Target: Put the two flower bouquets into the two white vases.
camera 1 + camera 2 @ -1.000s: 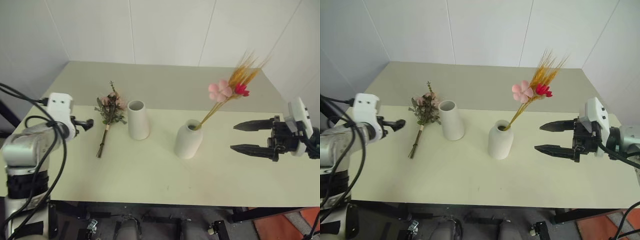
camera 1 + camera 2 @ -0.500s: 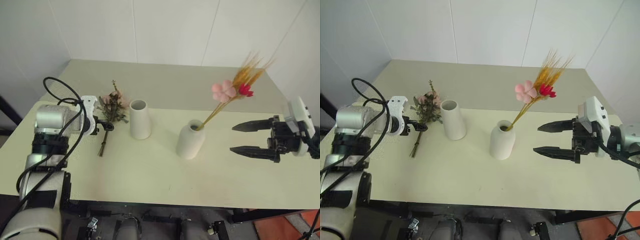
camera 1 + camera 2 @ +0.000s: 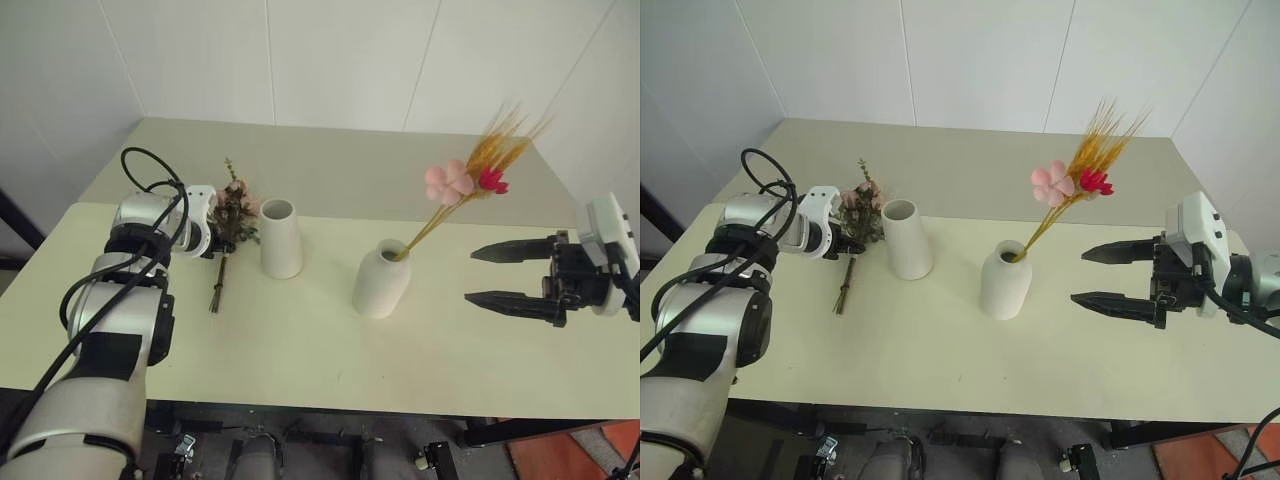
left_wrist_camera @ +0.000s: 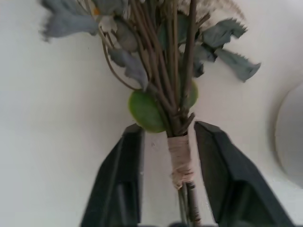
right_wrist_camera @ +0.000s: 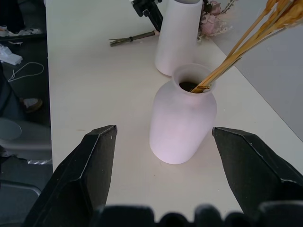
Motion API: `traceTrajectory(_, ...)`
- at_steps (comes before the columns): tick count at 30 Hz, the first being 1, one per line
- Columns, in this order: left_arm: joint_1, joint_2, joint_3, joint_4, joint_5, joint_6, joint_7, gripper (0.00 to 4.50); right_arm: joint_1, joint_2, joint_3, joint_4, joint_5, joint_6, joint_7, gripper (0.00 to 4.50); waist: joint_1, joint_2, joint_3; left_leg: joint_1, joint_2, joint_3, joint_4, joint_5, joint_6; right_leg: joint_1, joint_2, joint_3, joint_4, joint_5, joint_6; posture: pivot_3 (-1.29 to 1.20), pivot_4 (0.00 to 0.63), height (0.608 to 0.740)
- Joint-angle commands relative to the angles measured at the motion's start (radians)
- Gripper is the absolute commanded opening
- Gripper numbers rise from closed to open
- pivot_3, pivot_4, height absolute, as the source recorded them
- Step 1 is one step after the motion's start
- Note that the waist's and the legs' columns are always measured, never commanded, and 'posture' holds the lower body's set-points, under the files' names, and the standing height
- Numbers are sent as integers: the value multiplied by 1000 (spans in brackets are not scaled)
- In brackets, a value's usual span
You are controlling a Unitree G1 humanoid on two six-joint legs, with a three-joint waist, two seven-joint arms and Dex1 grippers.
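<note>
Now left tool [image 4: 165, 156] straddles the rose bouquet [image 3: 861, 207] at its twine wrap, not yet clamped (right tool [image 3: 1112, 277] open): close there, lift upright toward cylinder vase [image 3: 907, 240].

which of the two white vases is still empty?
The straight tapered vase with the wide mouth, beside the rose bouquet. The rounded narrow-neck vase already holds the wheat sprig.

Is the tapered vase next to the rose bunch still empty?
Empty. The tapered vase stands upright with an open, bare mouth, and the rose bunch lies on the table beside it.
</note>
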Motion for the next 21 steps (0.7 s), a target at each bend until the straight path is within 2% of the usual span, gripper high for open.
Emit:
traceTrajectory(1, -52, -7, 8, 29, 32, -36, -13, 519, 6, -12, -41, -21, 6, 1, -11, 3875, 1, 0, 0, 0, 0, 0, 1, 0, 0, 0, 0, 0, 0, 0, 0, 0, 150, 740)
traceTrajectory(3, -57, -10, 28, 39, 33, -47, 9, 55, 10, -11, -46, -23, 7, 1, -15, 3875, 1, 0, 0, -1, 0, -1, 1, 0, 0, 0, 0, -1, 0, 0, 0, 0, 150, 740)
traceTrajectory(6, -55, -8, 87, 29, 19, -101, 90, 55, 27, -12, -63, -28, 12, -1, -12, 3875, 1, 0, 0, -2, 0, -2, 2, 0, 0, 0, 0, -1, 0, 0, 0, 0, 150, 740)
traceTrajectory(9, -4, 12, 175, -44, -10, -309, 163, 55, 49, -13, -92, -28, 17, -9, 3, 3875, 1, 0, 0, -3, 0, -3, 2, 0, 0, 0, 0, -2, 0, 0, 0, 0, 150, 740)
traceTrajectory(14, 45, 51, 337, -205, -92, -485, 222, 55, 71, -6, -134, -32, 27, -10, 6, 3875, -2, 0, 0, -3, 0, -3, 3, 0, 0, -1, 0, -3, 1, 1, 0, 0, 150, 740)
traceTrajectory(17, 120, 56, 441, -402, -191, -551, 159, 55, 97, 7, -171, -45, 37, -13, 4, 3875, 0, 0, 0, -3, 0, -3, 3, 0, 0, 0, 0, -3, 1, 1, 0, 0, 150, 740)
traceTrajectory(21, 207, 48, 566, -567, -396, -556, -56, 55, 136, 28, -210, -72, 46, -9, -16, 3875, 1, 0, 0, -3, 0, -3, 4, 0, 0, 0, -1, -3, 1, 1, 0, 0, 150, 740)
